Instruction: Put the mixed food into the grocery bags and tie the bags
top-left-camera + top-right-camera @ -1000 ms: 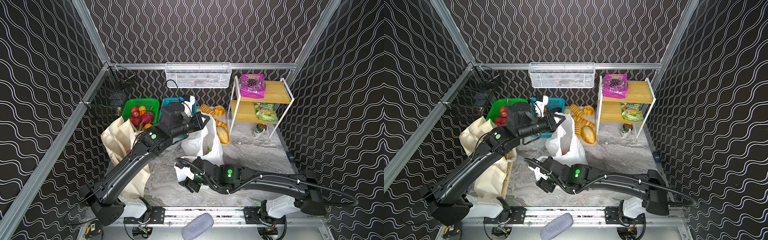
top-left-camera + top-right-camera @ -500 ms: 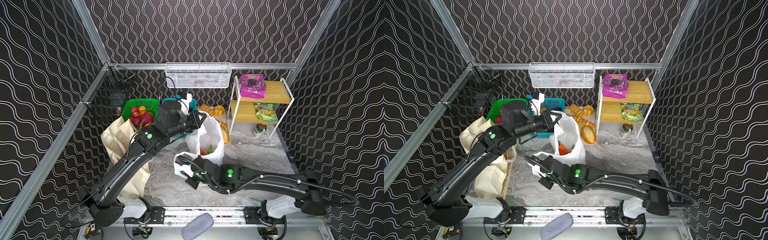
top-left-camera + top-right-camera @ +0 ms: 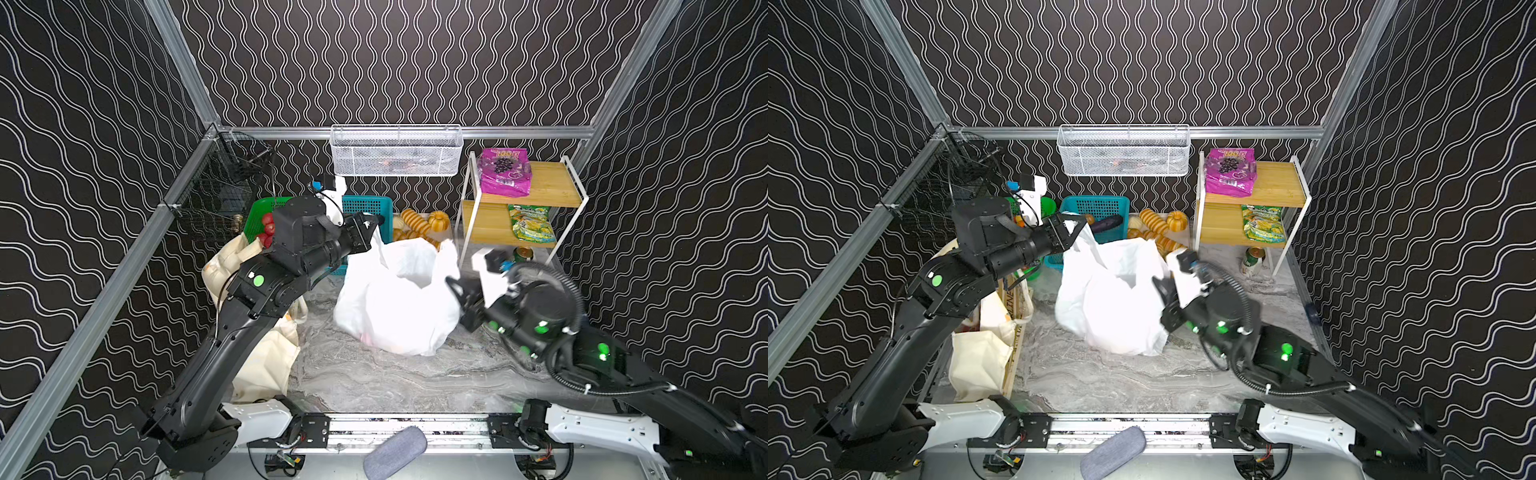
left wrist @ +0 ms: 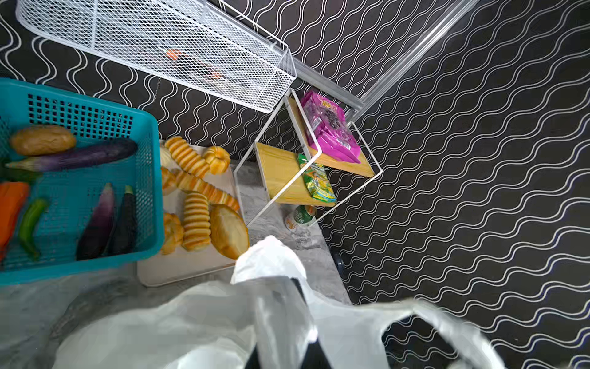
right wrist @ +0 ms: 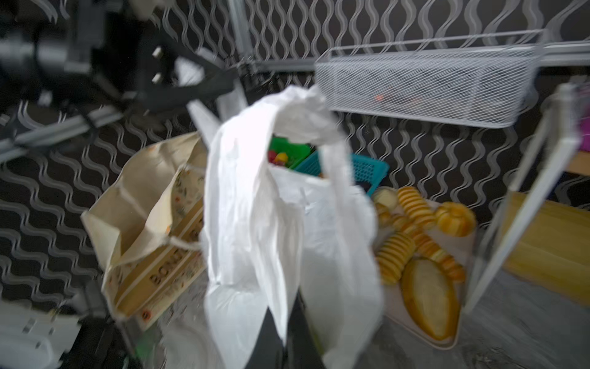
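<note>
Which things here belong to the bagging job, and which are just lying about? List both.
Job: white plastic bag, canvas tote, purple grape-print packet, toy vegetables in the teal basket.
Lying about: golden toy breads, toy fruit, white wire basket, shelf rack.

The carrier bag (image 3: 395, 307) sits mid-desk (image 3: 374, 386); the tote (image 3: 266, 361) stands to its left, at the desk's left edge; behind the tote sits a fruit crate (image 3: 255, 216), with a slotted crate (image 3: 370, 205) to its right; right of that lie the toy breads (image 3: 413, 220); a two-tier rack (image 3: 557, 187) fills the back right corner, with a snack packet (image 3: 505, 172) on its upper shelf, a second packet (image 3: 532, 224) on the lower and a can (image 3: 523, 253) on the desk beneath; a wire basket (image 3: 395, 151) hangs on the back rail above the breads; the left claw (image 3: 371, 223) meets the bag at its rear left, the right claw (image 3: 454, 286) at its right side.
</note>
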`<state>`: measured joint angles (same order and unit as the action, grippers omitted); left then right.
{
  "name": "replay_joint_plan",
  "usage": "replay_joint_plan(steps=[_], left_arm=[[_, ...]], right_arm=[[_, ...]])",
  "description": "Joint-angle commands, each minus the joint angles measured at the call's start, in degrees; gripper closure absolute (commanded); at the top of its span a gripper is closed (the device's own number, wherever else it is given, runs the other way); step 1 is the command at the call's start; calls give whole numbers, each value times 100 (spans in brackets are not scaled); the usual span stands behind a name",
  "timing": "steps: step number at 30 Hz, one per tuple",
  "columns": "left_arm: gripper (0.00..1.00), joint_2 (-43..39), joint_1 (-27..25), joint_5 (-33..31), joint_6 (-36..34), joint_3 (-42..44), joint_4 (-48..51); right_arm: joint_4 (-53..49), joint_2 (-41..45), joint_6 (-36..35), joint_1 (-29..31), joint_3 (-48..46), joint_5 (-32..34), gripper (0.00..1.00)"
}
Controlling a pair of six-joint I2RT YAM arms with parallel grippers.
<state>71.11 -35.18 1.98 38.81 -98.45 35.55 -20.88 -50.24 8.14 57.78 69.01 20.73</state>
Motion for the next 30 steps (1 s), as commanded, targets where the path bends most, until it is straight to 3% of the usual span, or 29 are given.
replay_joint_plan(steps=[1,7,12,14,16,19,21,23,26,30], left_arm=[[100,-56,0,169,-203,-169,286],[100,-45,-10,440,-219,-88,1039],[100,-256,-8,388,-451,780,957],[100,-178,2,397,-752,838,998],[100,-71,1,568,-1038,824,939],[100,22,-5,952,-1463,786,743],[100,59,2,925,-1575,741,765],[100,79,11,868,-1682,695,778],[100,130,37,835,-1773,586,786],[100,206,72,1035,-1958,444,778]], right_arm=[[-341,-111,218,-922,449,-834,100],[-874,-847,211,-2657,1094,-2557,100],[-706,-1073,-509,-2851,963,-4575,100],[-553,-1033,-635,-2851,633,-4971,100],[-340,-942,-662,-2851,288,-4894,100],[-115,-794,-721,-2851,6,-4262,84],[-59,-702,-903,-2849,-49,-3965,81],[-11,-597,-1228,-2851,-130,-3743,61],[266,-386,-1706,-2851,-424,-3335,40],[624,-210,-2573,-2851,-634,-3185,26]])
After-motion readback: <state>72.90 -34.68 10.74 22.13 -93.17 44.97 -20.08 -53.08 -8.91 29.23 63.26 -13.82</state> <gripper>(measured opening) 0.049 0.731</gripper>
